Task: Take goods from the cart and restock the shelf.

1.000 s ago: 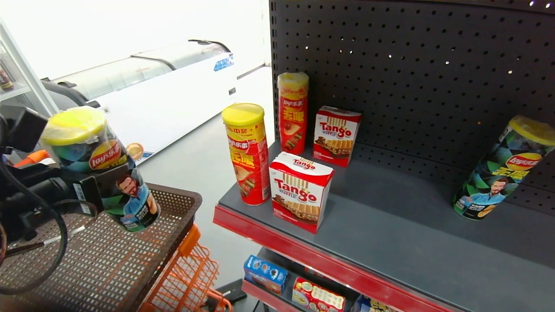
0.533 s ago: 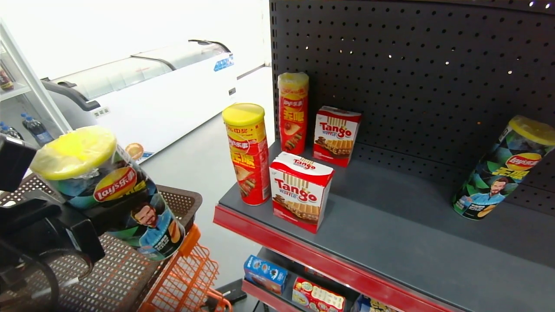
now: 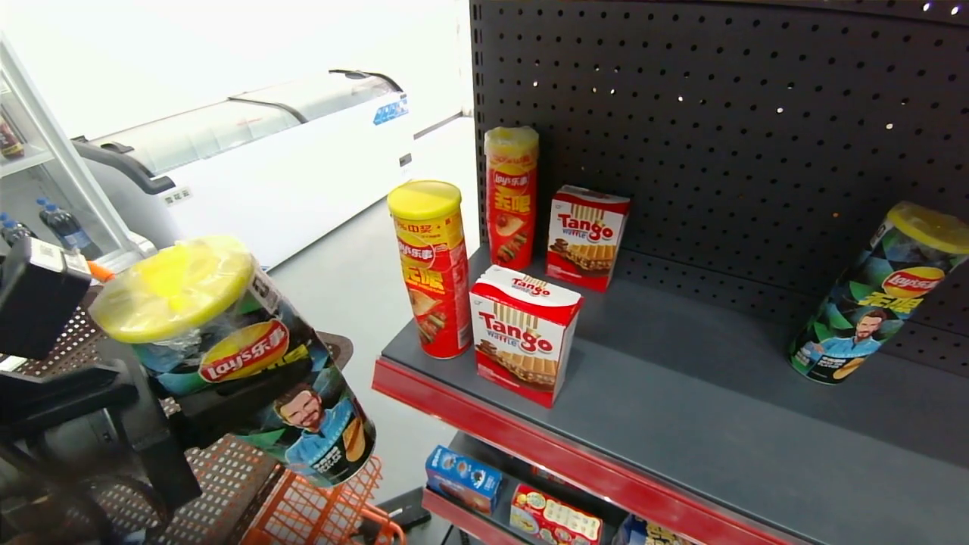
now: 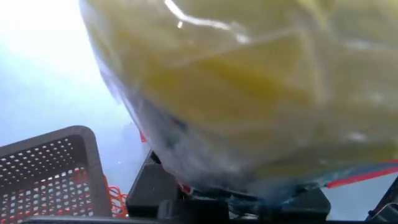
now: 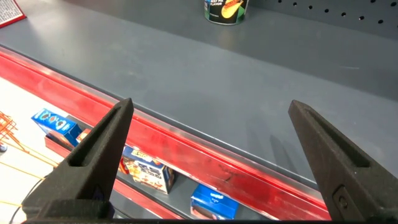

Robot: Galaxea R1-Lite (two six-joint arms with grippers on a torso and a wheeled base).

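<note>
Here, chips can [image 3: 250, 356] in left fingers [image 3: 203, 420], apart from shelf's red edge [image 3: 530, 446].

Can [image 3: 250, 363] glossy printed wrap, yellow plastic lid [image 3: 174, 288] under crinkled clear film. Shelf [image 3: 681, 409] matt grey, smooth, with glossy red front strip [image 3: 545, 452]; pegboard [image 3: 719, 113] matt black perforated metal. Boxes [image 3: 524, 333] glossy card; basket [image 3: 227, 473] matt perforated plastic.

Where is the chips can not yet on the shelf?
Head view, lower left: the chips can is held tilted in the left gripper over the cart, left of the red-edged shelf.
</note>
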